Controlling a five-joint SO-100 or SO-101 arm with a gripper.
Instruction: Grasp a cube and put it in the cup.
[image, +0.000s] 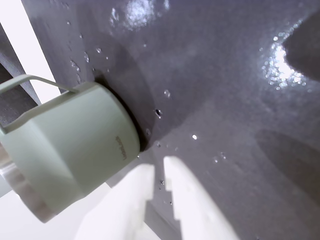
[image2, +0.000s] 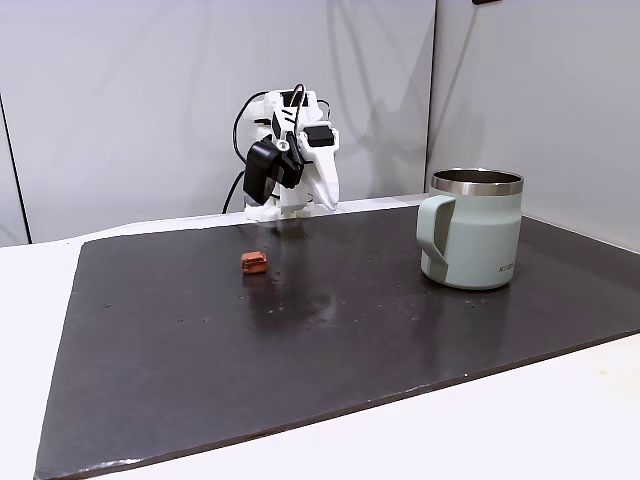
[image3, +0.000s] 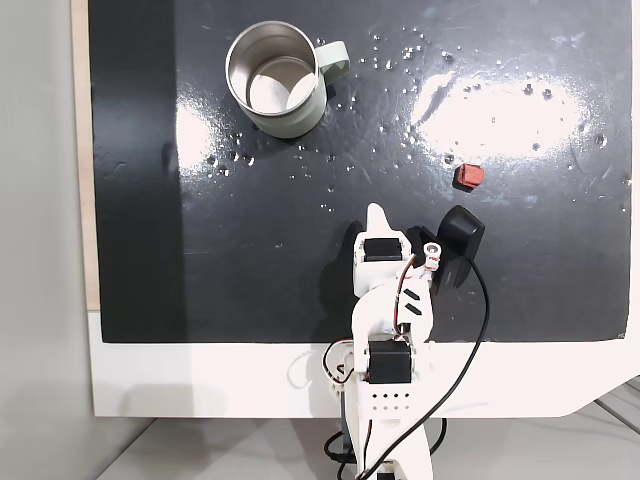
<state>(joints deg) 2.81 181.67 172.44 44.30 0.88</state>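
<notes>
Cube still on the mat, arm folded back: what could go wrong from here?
The cube is tiny and lies off to the side of the gripper, so the nearly closed jaws may miss or nudge it. The mat looks glossy; it could slide. The cup stands tall; a low carry might clip its rim.
</notes>
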